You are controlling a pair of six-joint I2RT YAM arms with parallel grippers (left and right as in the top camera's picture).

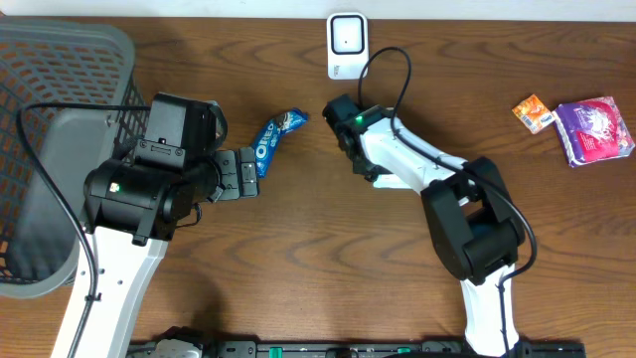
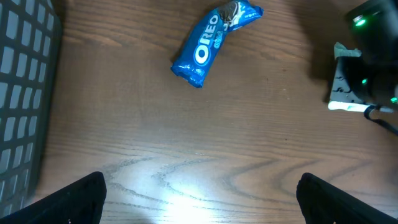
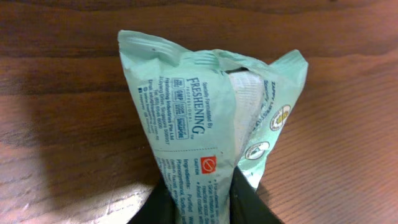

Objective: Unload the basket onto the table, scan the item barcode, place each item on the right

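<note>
Right gripper (image 3: 199,202) here: I'm closed down narrow on the bottom edge of a mint-green packet (image 3: 199,106). It stands up off the surface (image 3: 56,124) with its printed panel facing my wrist camera. Holding it by the edge makes sense to me, since it leaves most of the print uncovered for reading.

I honestly can't pick out a barcode in that fine print. It may be lower down by my fingers or on a side I can't see.

From overhead I'm sitting just in front of the white scanner (image 1: 346,45), and the packet is tucked under my wrist there. I'd guess the pack needs tilting so its code faces the scanner window.

My left gripper (image 2: 202,199) is spread wide and holding nothing. It hangs over bare wood near the Oreo pack (image 2: 211,43), beside the basket (image 1: 60,60), and looks parked out of the way.
</note>
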